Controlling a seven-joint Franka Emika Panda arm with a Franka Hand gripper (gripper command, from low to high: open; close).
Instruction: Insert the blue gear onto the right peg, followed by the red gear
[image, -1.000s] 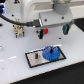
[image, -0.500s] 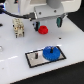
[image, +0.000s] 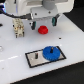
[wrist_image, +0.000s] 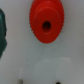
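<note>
Under my arm the red gear (wrist_image: 46, 23) and blue gear (image: 49, 52) look like smooth, bright plastic, the plate (image: 31, 58) matt grey with a black rim, the worktop (image: 70, 35) glossy white.

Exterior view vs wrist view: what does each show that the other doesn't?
Only the exterior view shows the blue gear sitting on the grey plate, apparently over the right peg, plus the thin peg and the arm above. Only the wrist view shows the red gear's center hole close up. Both show the red gear lying on the white table.
</note>
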